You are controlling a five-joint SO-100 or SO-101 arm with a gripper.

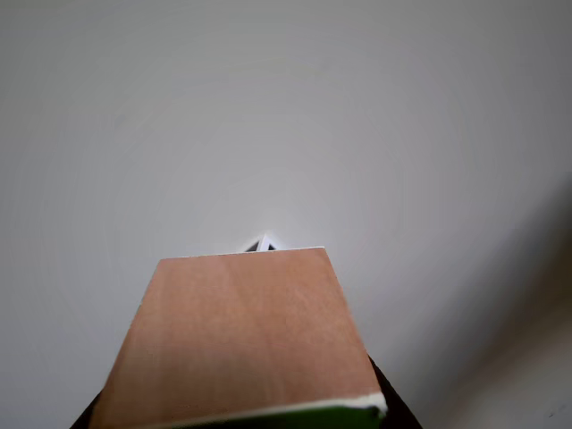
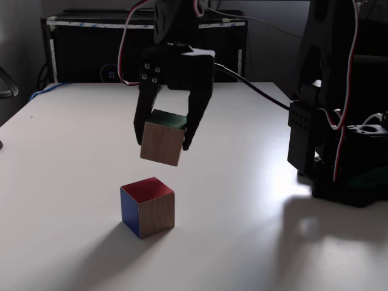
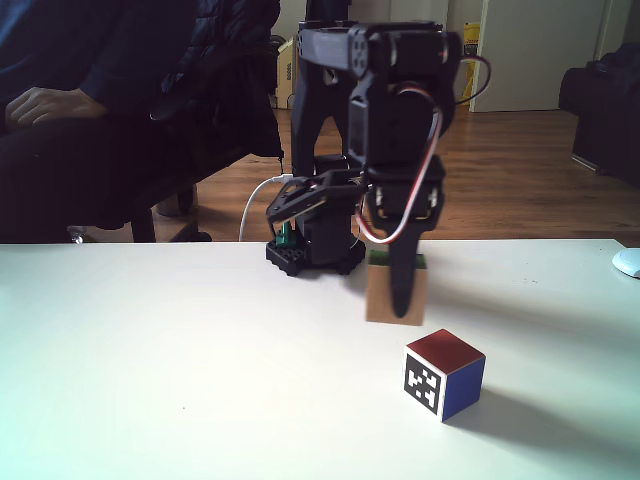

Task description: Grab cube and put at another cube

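My tool (image 2: 165, 143) is clamped on the cube (image 2: 162, 140), its two black fingers pressing opposite wooden sides while the green face points up toward the wrist, as a fixed view shows. The cube hangs clear of the white table (image 2: 66, 151), slightly tilted, with open air beneath it. In the other view its wooden face (image 1: 234, 335) takes up the lower frame, a green strip and whitish edge at the bottom, bare table beyond. From there outward, another cube (image 2: 147, 207) sits flat on the table, red face up, blue and wood sides toward the camera; in a fixed view from the front it (image 3: 443, 373) shows a black-and-white marker pattern. What the next move turns on, as I read it: in both fixed views the target lies lower and nearer the camera than the held cube, close but not touching, so I judge the carry needs only a short shift and a descent. A seated person (image 3: 45, 105) rests a hand behind the table, near the arm's base (image 3: 315, 245).
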